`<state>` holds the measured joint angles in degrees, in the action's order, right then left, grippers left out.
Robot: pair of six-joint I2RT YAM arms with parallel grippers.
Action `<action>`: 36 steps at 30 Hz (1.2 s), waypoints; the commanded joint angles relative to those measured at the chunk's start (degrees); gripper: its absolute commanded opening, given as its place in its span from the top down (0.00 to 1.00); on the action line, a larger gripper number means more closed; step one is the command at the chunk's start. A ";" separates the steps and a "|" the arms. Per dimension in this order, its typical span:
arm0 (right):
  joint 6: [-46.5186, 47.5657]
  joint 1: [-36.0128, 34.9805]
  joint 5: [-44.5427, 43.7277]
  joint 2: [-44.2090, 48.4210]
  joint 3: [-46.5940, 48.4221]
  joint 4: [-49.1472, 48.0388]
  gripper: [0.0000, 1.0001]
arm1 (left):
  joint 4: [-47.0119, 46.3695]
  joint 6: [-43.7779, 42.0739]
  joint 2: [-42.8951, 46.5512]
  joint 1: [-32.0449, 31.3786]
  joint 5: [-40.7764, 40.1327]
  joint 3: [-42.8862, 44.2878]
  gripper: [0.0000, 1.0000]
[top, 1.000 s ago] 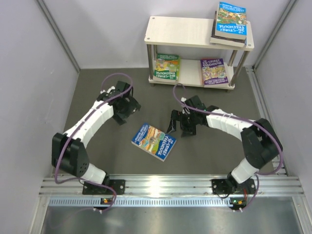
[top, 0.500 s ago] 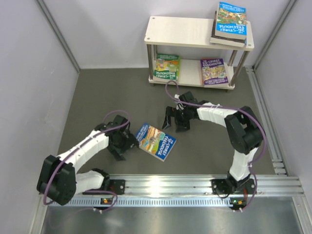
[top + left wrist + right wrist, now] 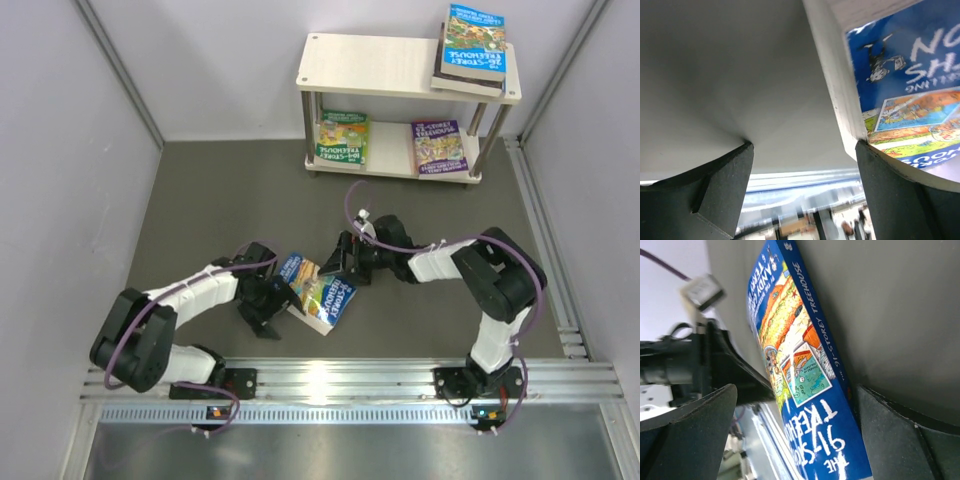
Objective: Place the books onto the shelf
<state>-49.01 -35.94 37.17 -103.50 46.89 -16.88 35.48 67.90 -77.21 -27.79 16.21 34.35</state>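
Top view: blue book (image 3: 318,292) is lying tipped on the desk (image 3: 200,210), far from the shelf (image 3: 380,62), with left hand (image 3: 275,300) and right hand (image 3: 345,265) flanking it, likely to lever it up. Left wrist: hand is gaping wide, page edge seemingly touching one finger (image 3: 900,200). Right wrist: hand is spreading wide around the spine, pinching nothing.

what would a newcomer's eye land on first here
A blue 91-Storey Treehouse book sits mid-table, seemingly tipped up, flanked by the open left gripper and open right gripper. Behind it, the cream two-tier shelf carries a stack of books on its top right end, with a green book and a purple book below.
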 commanded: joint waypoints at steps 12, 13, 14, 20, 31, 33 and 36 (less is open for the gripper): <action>-44.04 -6.07 12.05 -10.22 -14.90 -65.35 0.01 | -18.61 -2.24 -8.75 -0.42 -4.16 -2.89 0.18; -47.02 -6.07 12.05 -11.45 -14.90 -69.30 0.02 | -18.00 -2.77 -8.31 -0.42 -4.43 -2.88 0.20; -47.57 -6.07 12.23 -11.54 -14.90 -69.68 0.03 | -17.73 -3.03 -8.05 -0.42 -4.69 -2.88 0.29; -47.40 -6.16 15.30 -9.35 -14.20 -69.60 0.09 | -16.06 -4.70 -7.69 -0.42 -5.92 -2.80 0.78; -45.04 -7.82 18.82 -5.31 -15.69 -66.89 0.26 | -14.92 -5.85 -6.64 -0.42 -6.45 -2.71 0.89; -42.85 -8.18 18.29 -4.17 -17.27 -64.69 0.38 | -14.39 -6.02 -6.38 -0.42 -6.54 -2.62 0.90; -39.51 -8.53 18.12 -2.68 -18.77 -61.88 0.53 | -13.26 -6.72 -5.85 -0.42 -6.80 -2.36 0.90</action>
<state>-90.19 -40.45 47.57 -111.39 28.77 -69.25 30.06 61.49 -80.71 -28.23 27.92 33.30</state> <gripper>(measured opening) 0.507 0.231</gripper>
